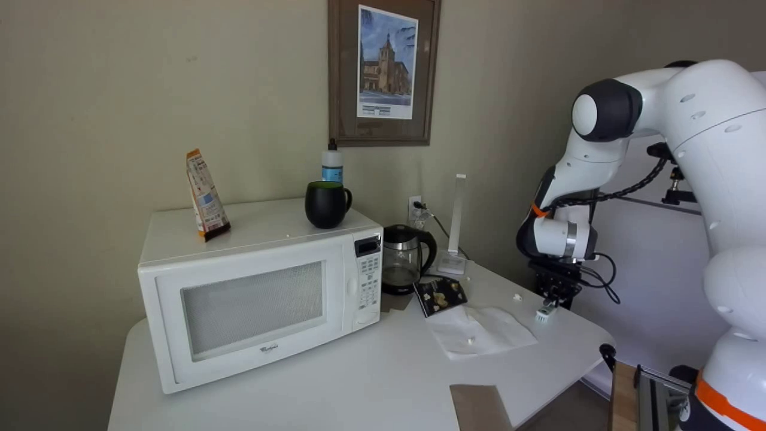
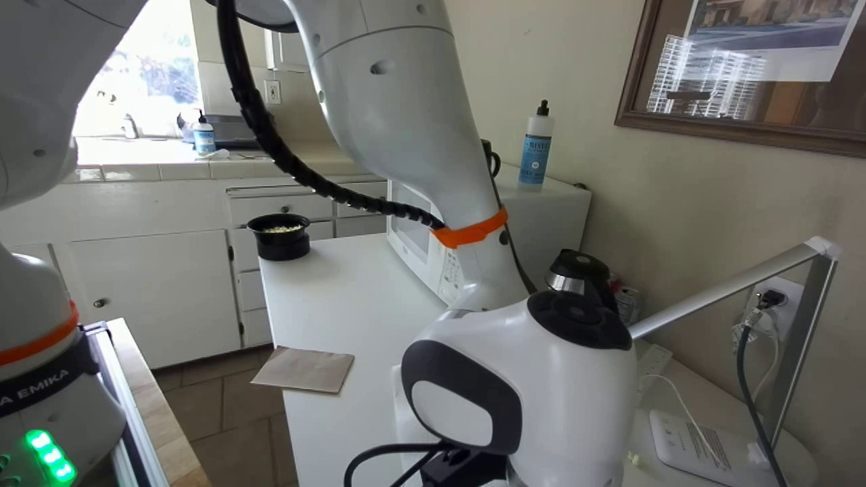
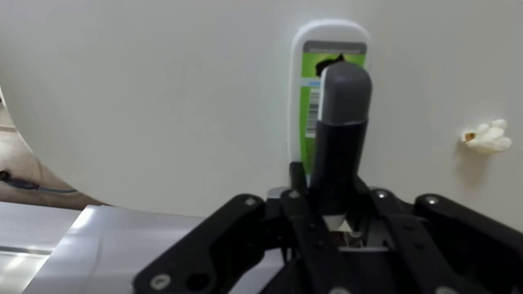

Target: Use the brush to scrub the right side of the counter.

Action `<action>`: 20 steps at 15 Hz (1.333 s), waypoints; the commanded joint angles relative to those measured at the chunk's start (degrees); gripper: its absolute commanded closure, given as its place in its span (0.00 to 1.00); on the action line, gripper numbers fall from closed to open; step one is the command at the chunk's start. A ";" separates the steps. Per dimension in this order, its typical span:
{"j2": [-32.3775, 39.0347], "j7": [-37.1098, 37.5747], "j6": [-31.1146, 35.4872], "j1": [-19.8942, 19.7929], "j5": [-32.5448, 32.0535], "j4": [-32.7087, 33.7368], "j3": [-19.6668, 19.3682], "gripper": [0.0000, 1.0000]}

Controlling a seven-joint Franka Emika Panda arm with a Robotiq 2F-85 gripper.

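Observation:
The brush [image 3: 346, 96] has a pale base with a green label and a dark grey and black handle. It also shows small in an exterior view [image 1: 543, 314], at the right end of the white counter [image 1: 383, 359]. My gripper [image 3: 329, 181] has its fingers on both sides of the brush handle and appears closed on it. In an exterior view the gripper [image 1: 552, 298] points down with the brush under it, at the counter top. The bristles are hidden in the wrist view. The brush is out of frame in an exterior view that shows the counter [image 2: 338, 297] from behind it.
A popcorn piece [image 3: 488, 136] lies beside the brush. A white paper [image 1: 485, 329], a black packet [image 1: 440, 296], a kettle [image 1: 402, 263], a thin white lamp [image 1: 456, 215] and a microwave [image 1: 257, 299] stand further along. A brown napkin [image 2: 304, 370] overhangs the counter's edge.

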 commanded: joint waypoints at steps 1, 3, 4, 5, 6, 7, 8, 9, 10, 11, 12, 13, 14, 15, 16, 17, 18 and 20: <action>-0.62 -1.35 -5.13 -1.58 1.68 -0.69 4.14 0.94; -1.77 -2.04 -9.73 -0.53 -0.10 -1.09 3.35 0.94; -2.11 -2.35 -11.80 0.04 -0.87 -1.16 2.75 0.94; -2.16 -2.48 -13.93 1.08 -2.33 -1.22 1.43 0.94; -2.22 -2.62 -16.00 1.68 -3.51 -1.10 0.61 0.94; -1.69 -2.37 -17.37 2.50 -5.38 -0.80 -0.84 0.94; -1.26 -1.99 -18.27 3.26 -6.80 -0.58 -1.98 0.94; -0.71 -1.61 -19.27 3.68 -7.91 -0.14 -2.95 0.94; -0.01 -1.01 -19.29 4.25 -8.82 0.15 -4.00 0.94; 0.89 -0.25 -18.46 4.81 -9.39 0.43 -5.04 0.94; 1.79 0.42 -16.89 5.26 -9.57 0.69 -5.90 0.94; 2.72 1.11 -14.82 5.87 -9.83 0.78 -6.81 0.94; 3.56 2.07 -13.17 6.56 -10.08 0.88 -7.72 0.94; 4.53 3.16 -10.55 7.40 -10.17 0.89 -8.68 0.94; 5.08 3.78 -9.15 7.73 -9.91 0.97 -9.03 0.94; 5.65 4.33 -6.99 8.04 -9.26 1.00 -9.19 0.94; 6.01 4.49 -4.89 8.00 -8.36 0.98 -8.69 0.94; 5.92 5.23 -2.56 7.93 -6.79 0.80 -7.51 0.94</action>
